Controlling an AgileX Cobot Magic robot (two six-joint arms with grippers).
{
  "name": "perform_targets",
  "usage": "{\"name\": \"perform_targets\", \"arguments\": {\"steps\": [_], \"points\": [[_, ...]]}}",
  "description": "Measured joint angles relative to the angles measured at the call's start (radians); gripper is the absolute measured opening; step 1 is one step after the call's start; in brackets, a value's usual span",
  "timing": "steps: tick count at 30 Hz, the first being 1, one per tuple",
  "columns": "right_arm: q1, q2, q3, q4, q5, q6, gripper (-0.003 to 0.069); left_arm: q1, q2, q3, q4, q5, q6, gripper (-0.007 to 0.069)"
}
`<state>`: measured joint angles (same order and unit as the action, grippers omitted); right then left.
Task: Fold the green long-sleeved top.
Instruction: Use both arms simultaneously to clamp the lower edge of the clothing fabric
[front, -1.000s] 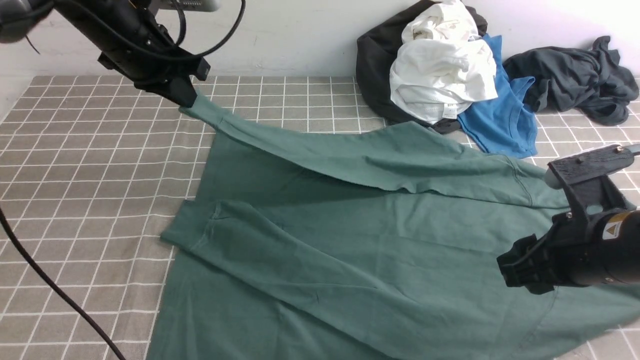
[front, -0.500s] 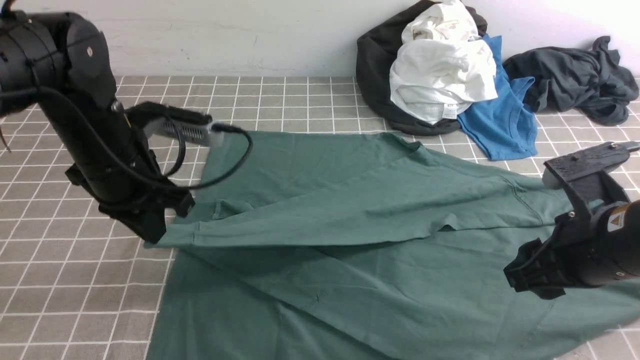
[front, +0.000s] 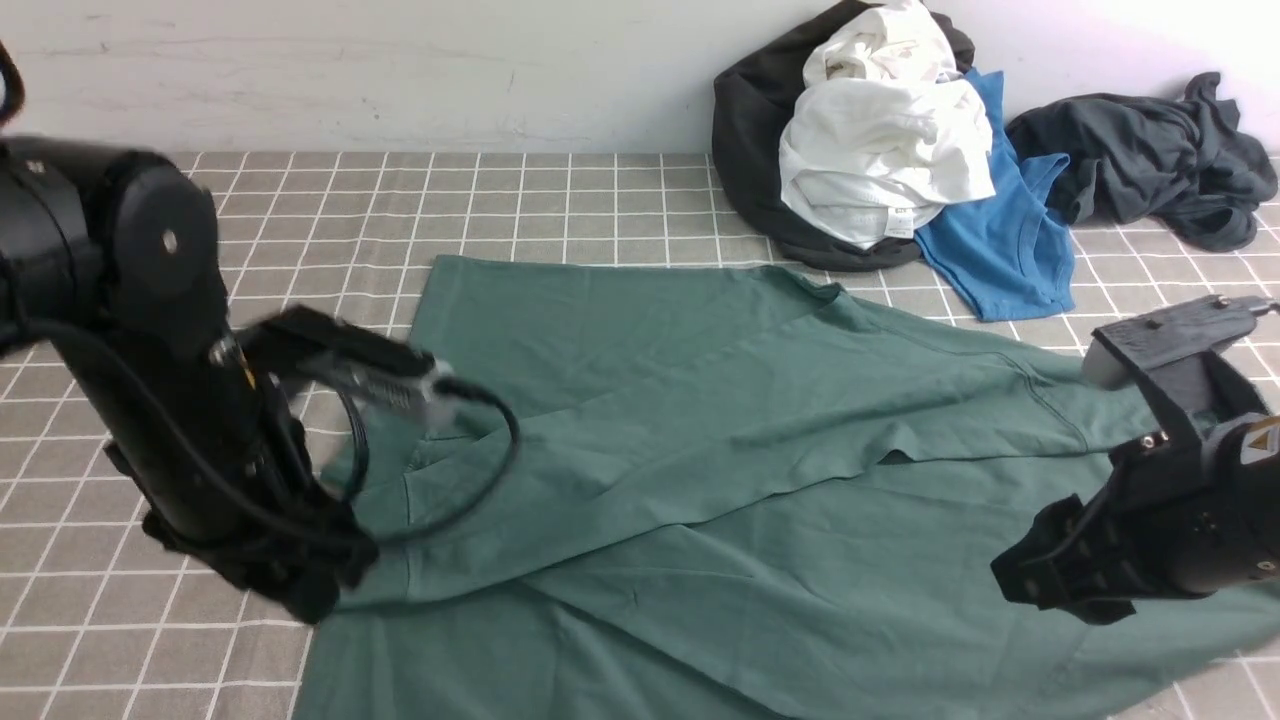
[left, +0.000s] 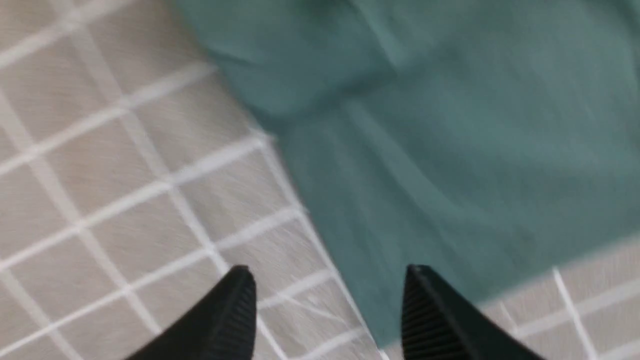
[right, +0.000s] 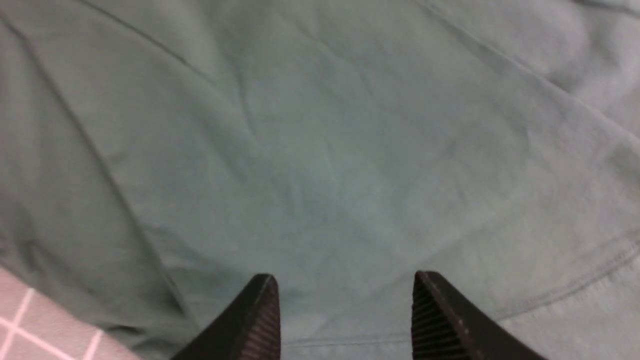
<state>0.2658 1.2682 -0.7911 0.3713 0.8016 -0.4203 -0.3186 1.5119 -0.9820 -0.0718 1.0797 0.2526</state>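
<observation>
The green long-sleeved top (front: 700, 450) lies spread over the checked table, its body running from the middle to the right. One sleeve (front: 560, 500) lies slanted across the body, its cuff end at the near left. My left gripper (front: 305, 600) is low at that cuff end. In the left wrist view it (left: 327, 272) is open and empty, over the top's edge (left: 450, 125) and bare tablecloth. My right gripper (front: 1035, 580) hovers over the top's right part. In the right wrist view it (right: 345, 277) is open, with only green cloth (right: 320, 150) below.
A pile with a white garment (front: 880, 150) on a black one sits at the back by the wall. A bright blue T-shirt (front: 1000, 250) and a dark charcoal garment (front: 1150, 150) lie beside it. Checked tablecloth (front: 300, 200) shows at the far left.
My left arm swung from the far left down to the near left, dragging the sleeve across the body. Its jaws now stand open and the sleeve lies flat. The right arm barely moved.
</observation>
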Motion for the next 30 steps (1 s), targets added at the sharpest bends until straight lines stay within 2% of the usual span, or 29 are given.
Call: {"name": "perform_targets", "arguments": {"steps": [1,3,4,6,10,12,15,18,19,21,22,25,30], "points": [[0.0,-0.002,0.0,0.008,0.0,-0.005,0.033,-0.018,-0.004,0.012,0.004,-0.006,0.01,0.0394],[0.0,-0.018,0.0,0.056,0.0,-0.07,0.0313,-0.136,-0.037,0.166,0.05,-0.099,0.176,0.0438],[0.0,-0.018,0.0,0.062,0.0,-0.074,0.031,-0.152,-0.039,0.177,0.06,-0.106,0.199,0.044],[0.0,-0.021,0.0,0.096,0.003,-0.105,0.03,-0.232,-0.039,0.282,0.122,-0.188,0.316,0.0458],[0.0,-0.021,0.0,0.13,0.003,-0.135,0.0295,-0.292,-0.029,0.38,0.177,-0.296,0.411,0.0454],[0.0,-0.021,0.0,0.135,0.006,-0.146,0.0295,-0.295,-0.019,0.411,0.207,-0.356,0.424,0.0425],[0.0,-0.021,0.0,0.137,0.005,-0.151,0.0295,-0.301,-0.024,0.429,0.218,-0.373,0.418,0.0342],[0.0,-0.021,0.0,0.138,0.005,-0.152,0.0295,-0.303,-0.03,0.434,0.254,-0.406,0.379,0.0186],[0.0,-0.021,0.0,0.138,0.005,-0.154,0.0295,-0.303,-0.031,0.434,0.259,-0.415,0.375,0.0176],[0.0,-0.021,0.0,0.138,0.005,-0.167,0.0293,-0.304,-0.042,0.438,0.316,-0.466,0.326,0.0055],[0.0,-0.021,0.0,0.138,0.005,-0.174,0.0289,-0.304,-0.055,0.44,0.33,-0.478,0.301,0.0029],[0.0,-0.021,0.0,0.138,0.006,-0.205,0.0266,-0.304,-0.132,0.445,0.347,-0.479,0.218,0.0002],[0.0,-0.021,0.0,0.124,0.017,-0.25,0.0226,-0.304,-0.274,0.446,0.347,-0.429,0.094,0.0001]]}}
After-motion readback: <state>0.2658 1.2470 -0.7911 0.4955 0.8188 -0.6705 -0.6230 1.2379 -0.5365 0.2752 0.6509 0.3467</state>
